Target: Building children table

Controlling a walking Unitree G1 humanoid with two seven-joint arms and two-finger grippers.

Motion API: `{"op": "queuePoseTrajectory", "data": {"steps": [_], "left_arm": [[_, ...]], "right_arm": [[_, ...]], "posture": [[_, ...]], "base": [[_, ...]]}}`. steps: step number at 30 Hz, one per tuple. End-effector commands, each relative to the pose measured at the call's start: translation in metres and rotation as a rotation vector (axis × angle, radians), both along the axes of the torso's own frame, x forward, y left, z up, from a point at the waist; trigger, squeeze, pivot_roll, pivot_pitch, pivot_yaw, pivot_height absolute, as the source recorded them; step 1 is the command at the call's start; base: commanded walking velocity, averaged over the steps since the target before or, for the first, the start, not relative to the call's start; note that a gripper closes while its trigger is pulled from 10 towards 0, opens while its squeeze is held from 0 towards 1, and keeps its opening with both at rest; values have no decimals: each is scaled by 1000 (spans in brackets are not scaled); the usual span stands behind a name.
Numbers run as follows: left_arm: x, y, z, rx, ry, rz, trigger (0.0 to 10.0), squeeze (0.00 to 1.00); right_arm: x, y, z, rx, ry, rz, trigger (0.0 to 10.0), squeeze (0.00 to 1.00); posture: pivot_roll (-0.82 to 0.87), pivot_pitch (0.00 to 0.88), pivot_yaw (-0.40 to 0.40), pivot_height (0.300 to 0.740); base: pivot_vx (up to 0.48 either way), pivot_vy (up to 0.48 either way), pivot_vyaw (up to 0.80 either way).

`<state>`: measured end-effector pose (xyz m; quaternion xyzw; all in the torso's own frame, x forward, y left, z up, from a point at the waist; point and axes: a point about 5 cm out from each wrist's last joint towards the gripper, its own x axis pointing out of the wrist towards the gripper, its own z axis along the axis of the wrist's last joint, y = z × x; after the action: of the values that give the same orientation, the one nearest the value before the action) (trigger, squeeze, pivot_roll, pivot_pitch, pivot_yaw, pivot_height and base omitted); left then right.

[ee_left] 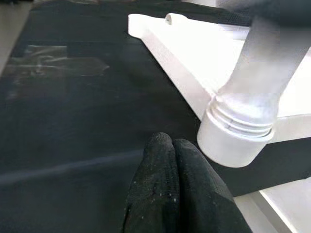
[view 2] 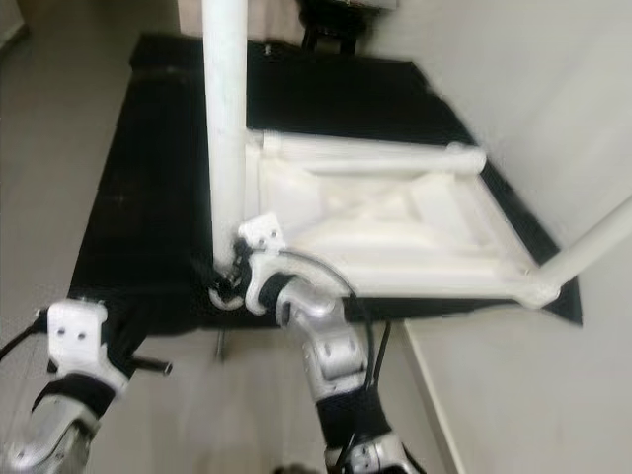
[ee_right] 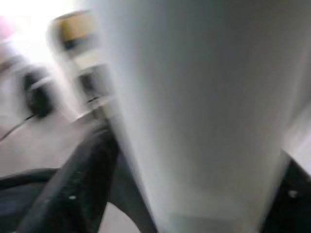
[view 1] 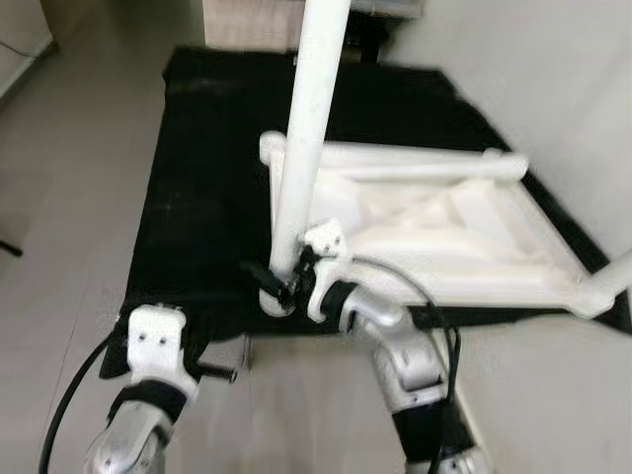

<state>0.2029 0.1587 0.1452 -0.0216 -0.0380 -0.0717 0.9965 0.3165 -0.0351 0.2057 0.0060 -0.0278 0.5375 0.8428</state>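
Upside down on a black mat [view 1: 197, 197] lies a white table [view 1: 444, 232], and the right gripper [view 1: 286, 281] clamps the base of its near upright leg [view 1: 306, 128]. Beside the mat's near edge, the left gripper [view 1: 212, 370] hovers. Its wrist view shows fingers [ee_left: 167, 189] pressed together, empty, near the leg's threaded socket [ee_left: 233, 138].

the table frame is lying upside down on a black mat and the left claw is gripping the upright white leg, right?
Not quite: the right claw grips the upright white leg, as the left eye view shows. The left claw is shut and off the leg. The table frame does lie upside down on the black mat.
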Motion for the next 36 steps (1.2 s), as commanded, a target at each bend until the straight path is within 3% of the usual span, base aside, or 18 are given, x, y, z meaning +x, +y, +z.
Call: {"op": "queuePoseTrajectory", "data": {"steps": [1,2,4,5,7,8,18,19,20,22,23,30,34,36], "left_arm": [[-2,-3,-3,-6,18,-9,10000,0],[-3,-3,-3,-7,17,-11,10000,0],[-3,-3,-3,-7,17,-11,10000,0],[-4,-4,-2,-7,15,-12,10000,0],[-6,-6,0,-8,14,-13,10000,0],[-11,-8,2,-9,15,-14,10000,0],[-28,-12,4,-6,41,-17,10000,0],[-30,-13,4,-6,44,-17,10000,0],[-30,-13,4,-6,47,-18,10000,0],[-31,-13,4,-6,49,-18,10000,0],[-32,-13,4,-6,52,-19,10000,0],[-32,-13,3,-5,61,-21,10000,0],[-29,-13,2,-5,61,-22,10000,0],[-26,-12,1,-5,55,-18,10000,0]], "right_arm": [[-6,5,7,13,-42,129,10000,1000],[-1,-1,11,-19,-75,197,10000,737],[-1,-1,11,-19,-75,197,10000,737],[6,-6,16,-48,-99,247,10000,0],[12,-9,20,-74,-120,315,10000,0],[20,-10,26,-118,-133,423,10000,0],[30,7,33,-123,-94,513,10000,0],[30,7,34,-122,-91,540,2235,0],[31,6,34,-127,-86,562,784,0],[31,6,34,-130,-83,576,784,0],[33,3,34,-141,-82,589,0,0],[42,-10,43,-133,-106,583,0,0],[46,-21,44,-118,-146,495,0,0],[47,-35,44,-69,-180,375,0,0]], "posture": [[-107,142,-158,740],[-98,155,-164,740],[-98,155,-164,740],[-89,165,-168,740],[-71,183,-171,740],[-59,200,-175,740],[-16,254,-171,740],[-13,259,-171,740],[-12,264,-172,740],[-12,264,-172,740],[-11,266,-171,740],[-22,251,-165,740],[-30,232,-175,740],[-40,219,-176,740]], "base": [[0,0,0],[0,0,0],[0,0,0],[0,0,0],[0,0,0],[0,0,0],[0,0,0],[0,0,0],[0,0,0],[0,0,0],[0,0,0],[0,0,0],[0,0,0],[0,0,0]]}}
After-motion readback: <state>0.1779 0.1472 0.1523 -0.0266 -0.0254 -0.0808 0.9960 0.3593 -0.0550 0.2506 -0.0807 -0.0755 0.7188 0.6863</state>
